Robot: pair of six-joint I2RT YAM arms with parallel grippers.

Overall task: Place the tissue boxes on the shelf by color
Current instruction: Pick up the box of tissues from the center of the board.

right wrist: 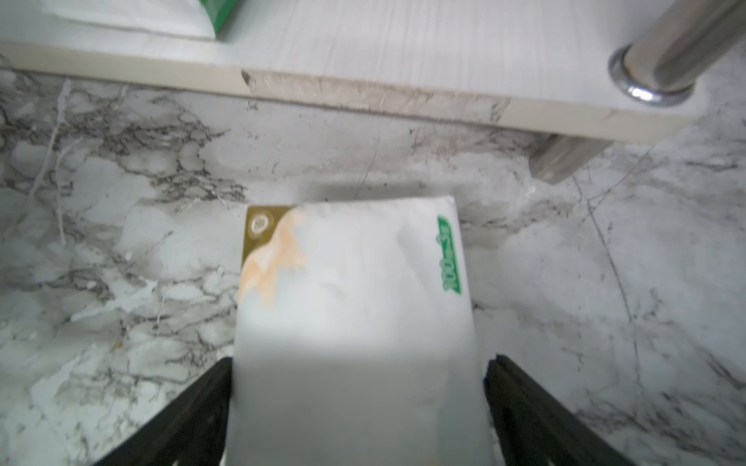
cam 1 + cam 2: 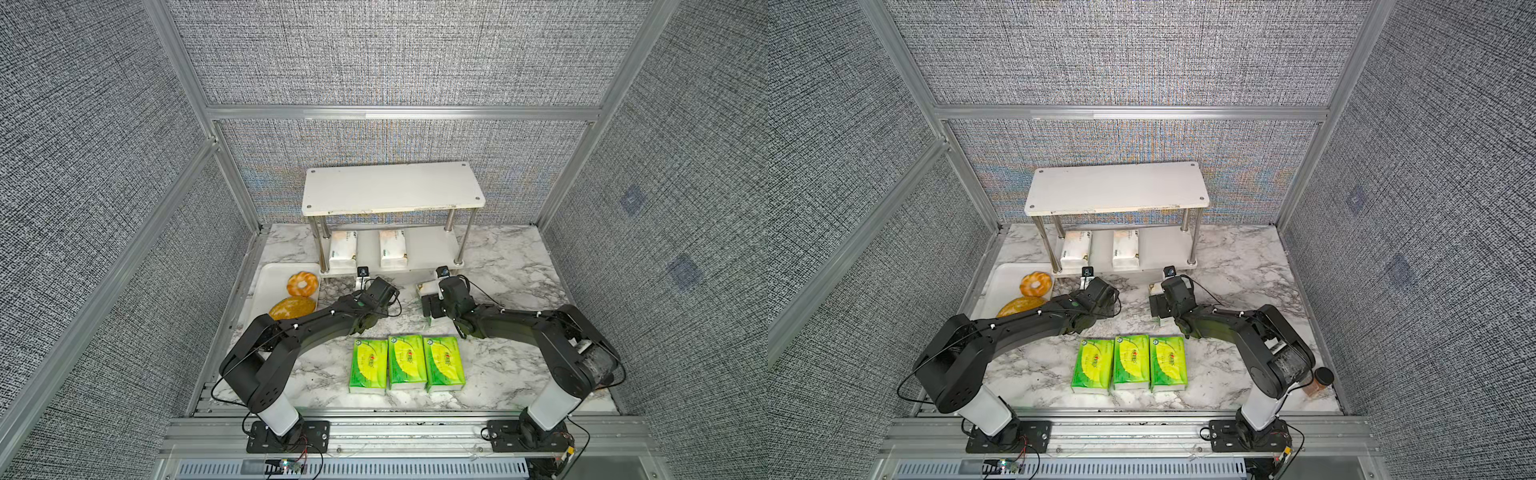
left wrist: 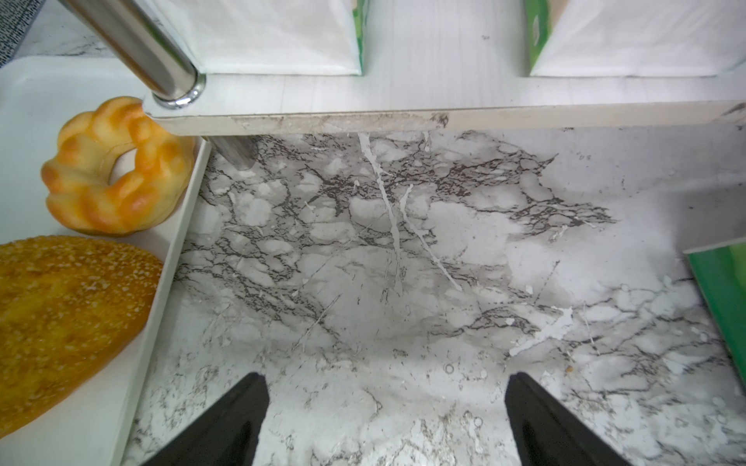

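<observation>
My right gripper (image 1: 359, 361) stands with its jaws wide. A white tissue pack (image 1: 355, 322) fills the gap, with a finger at each side. I cannot tell whether they press it. The right wrist view shows the pack's gold corner, peach patch and green print, and its far end lies near the lower board of the shelf (image 1: 403, 40). In both top views only a sliver of that pack (image 2: 424, 287) shows beside my wrist.

My left gripper (image 3: 385, 377) has its jaws apart with nothing between them, above the marble table (image 3: 403, 262). The left wrist view shows the ring bread (image 3: 117, 165) and the loaf (image 3: 60, 314) close up on the white tray (image 3: 161, 306).

The top views show the following:
- Two white packs (image 2: 343, 249) (image 2: 393, 248) lie apart on the lower tier.
- Three green packs (image 2: 406, 362) lie side by side on the table between my arms.

A brown jar (image 2: 1320, 380) shows in a top view beside my right arm.
</observation>
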